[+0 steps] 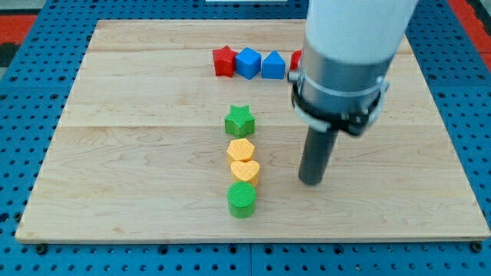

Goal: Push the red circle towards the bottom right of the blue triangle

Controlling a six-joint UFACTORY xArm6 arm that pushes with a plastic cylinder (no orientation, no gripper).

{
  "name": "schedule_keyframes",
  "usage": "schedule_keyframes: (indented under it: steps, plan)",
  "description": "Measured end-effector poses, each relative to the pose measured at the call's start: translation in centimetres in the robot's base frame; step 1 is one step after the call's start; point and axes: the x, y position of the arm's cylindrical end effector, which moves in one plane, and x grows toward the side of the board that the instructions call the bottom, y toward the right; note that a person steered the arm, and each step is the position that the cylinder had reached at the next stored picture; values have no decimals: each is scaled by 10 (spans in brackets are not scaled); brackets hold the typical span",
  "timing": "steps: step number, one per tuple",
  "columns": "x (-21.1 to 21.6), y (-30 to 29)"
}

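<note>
A row of blocks lies near the view's top: a red star (pixel 223 60), a blue cube (pixel 248 63), a blue triangle-topped block (pixel 273 65), and a red block (pixel 295 59) mostly hidden behind the arm, its shape not clear. My tip (pixel 311 182) rests on the board at the view's right of centre, well below that row and about 150 pixels below the red block. It touches no block.
A column of blocks stands left of my tip: a green star (pixel 239 120), a yellow hexagon (pixel 241 149), a yellow heart (pixel 245 171) and a green circle (pixel 242 200). The wooden board (pixel 115 153) sits on a blue pegboard. The arm's body hides the board's top right.
</note>
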Motion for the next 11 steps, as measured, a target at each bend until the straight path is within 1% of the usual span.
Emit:
schedule_keyframes:
  steps: [1,2,3,4,5,6,7,9,11]
  plan:
    - [-72,0]
    - [-76,0]
    - [-90,54]
    - [-144,88]
    - [-151,89]
    - [-218,82]
    - [-240,47]
    - [-241,40]
    - [-204,-13]
